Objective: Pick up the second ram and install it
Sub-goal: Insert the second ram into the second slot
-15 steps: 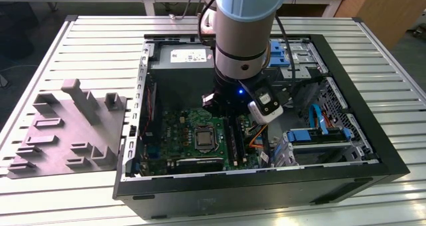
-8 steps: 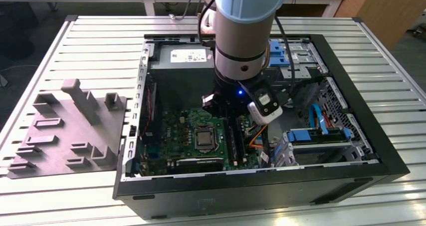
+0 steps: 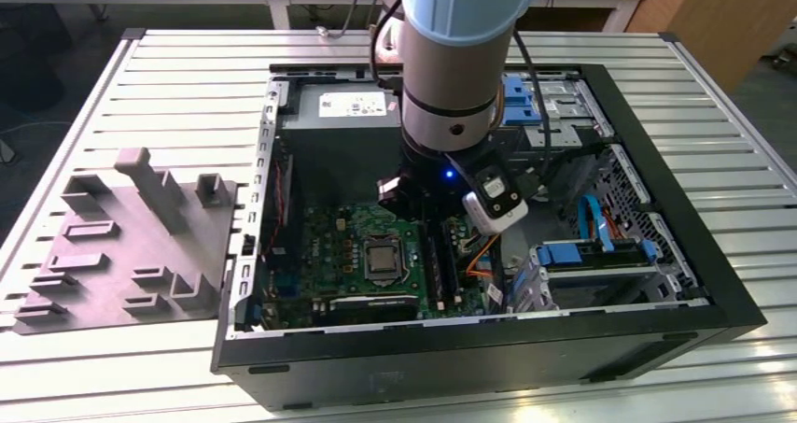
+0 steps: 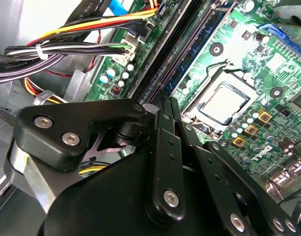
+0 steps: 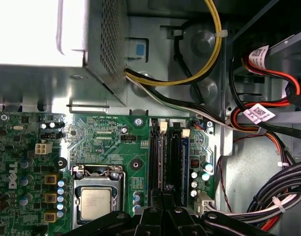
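Black and jointed, the pincer point(image 4: 164, 102) has its fingers point(image 4: 163, 147) drawn almost together in the second wrist view, with only a sliver left between the tips. We see them closed on the top edge of the second ram point(image 4: 197, 51), a thin blue-green stick, though the fingers themselves hide the exact spot of contact. The stick stands on its edge in line with the black memory slots point(image 5: 176, 162), on the side of them nearest the processor socket point(image 4: 224, 101). We cannot tell whether it sits fully in a slot or rides just above one. Its long axis lies level with the green motherboard point(image 5: 106, 142) and parallel to the slots, stretching away from the tips alongside the socket; its other half is covered by the pincer. On the far side of the slots from the socket, bundled cables point(image 4: 67, 49) in black, white, yellow and red cross bare metal. In the exterior view we see the arm point(image 3: 454, 59) pointing straight down into the open computer case point(image 3: 697, 292), which lies on its side on a slatted metal table point(image 3: 187, 77). A grey moulded fixture point(image 3: 125, 246) sits just beside the case on the exterior view's left.
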{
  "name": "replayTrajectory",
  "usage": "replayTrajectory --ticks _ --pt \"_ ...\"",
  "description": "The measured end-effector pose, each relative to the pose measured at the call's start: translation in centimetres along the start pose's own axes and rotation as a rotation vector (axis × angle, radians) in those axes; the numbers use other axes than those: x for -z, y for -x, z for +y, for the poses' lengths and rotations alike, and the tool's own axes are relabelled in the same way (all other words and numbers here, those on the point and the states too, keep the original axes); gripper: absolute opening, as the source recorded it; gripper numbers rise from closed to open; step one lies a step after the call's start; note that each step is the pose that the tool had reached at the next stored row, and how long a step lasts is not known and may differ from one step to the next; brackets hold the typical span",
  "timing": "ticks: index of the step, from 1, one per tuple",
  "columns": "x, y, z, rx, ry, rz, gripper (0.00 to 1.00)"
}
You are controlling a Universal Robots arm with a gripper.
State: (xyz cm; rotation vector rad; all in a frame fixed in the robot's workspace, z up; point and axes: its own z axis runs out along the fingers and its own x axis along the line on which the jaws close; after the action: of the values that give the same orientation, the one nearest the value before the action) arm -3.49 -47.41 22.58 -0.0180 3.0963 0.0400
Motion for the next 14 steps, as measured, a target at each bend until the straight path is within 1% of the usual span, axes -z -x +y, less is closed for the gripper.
replayTrajectory --ticks 14 --pt "-0.04 0.06 0.00 -0.008 -0.0002 -0.0002 0.12"
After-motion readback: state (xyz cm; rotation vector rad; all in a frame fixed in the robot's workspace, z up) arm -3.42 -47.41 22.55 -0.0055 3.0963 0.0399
